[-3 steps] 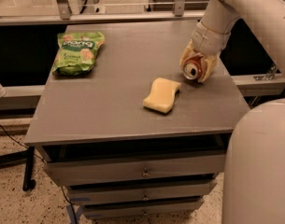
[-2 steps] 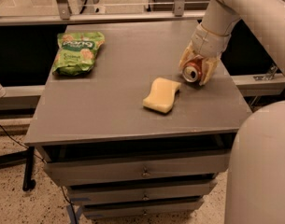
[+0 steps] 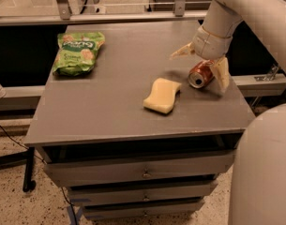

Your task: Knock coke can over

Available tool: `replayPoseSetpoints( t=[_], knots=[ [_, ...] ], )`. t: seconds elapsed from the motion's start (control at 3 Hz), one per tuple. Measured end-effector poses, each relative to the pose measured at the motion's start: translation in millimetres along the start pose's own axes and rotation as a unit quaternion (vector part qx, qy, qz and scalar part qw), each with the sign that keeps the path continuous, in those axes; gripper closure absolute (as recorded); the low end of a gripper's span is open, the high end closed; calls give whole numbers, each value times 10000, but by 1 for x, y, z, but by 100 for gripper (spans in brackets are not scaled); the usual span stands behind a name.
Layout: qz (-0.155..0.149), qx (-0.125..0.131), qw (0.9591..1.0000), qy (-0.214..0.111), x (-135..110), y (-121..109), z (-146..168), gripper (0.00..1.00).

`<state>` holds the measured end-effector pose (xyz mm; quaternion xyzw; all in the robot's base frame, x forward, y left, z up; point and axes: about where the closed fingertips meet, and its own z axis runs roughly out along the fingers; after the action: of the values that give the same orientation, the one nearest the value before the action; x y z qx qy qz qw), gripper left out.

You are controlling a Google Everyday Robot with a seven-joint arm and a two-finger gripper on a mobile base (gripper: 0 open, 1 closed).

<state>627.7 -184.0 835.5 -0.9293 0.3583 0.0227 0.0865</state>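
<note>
The coke can is a small red can with a silver top. It lies on its side at the right of the grey table, its top facing the front. My gripper hovers just above it with its tan fingers spread wide, one at the can's right, the other up and to the left. The can lies loose on the table between the spread fingers.
A yellow sponge lies just left of the can. A green snack bag lies at the table's far left corner. Drawers sit under the tabletop. A railing runs behind the table. My own white body fills the lower right.
The fingers were closed around the can; they have now spread apart. The can stays on its side but has shifted slightly to the right.
</note>
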Motion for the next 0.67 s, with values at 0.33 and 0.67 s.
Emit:
replayPoseSetpoints(
  t=[0.33, 0.67],
  knots=[
    [-17, -10, 10000, -5, -1, 1, 0, 0],
    [-52, -33, 10000, -10, -2, 2, 1, 0]
  ],
)
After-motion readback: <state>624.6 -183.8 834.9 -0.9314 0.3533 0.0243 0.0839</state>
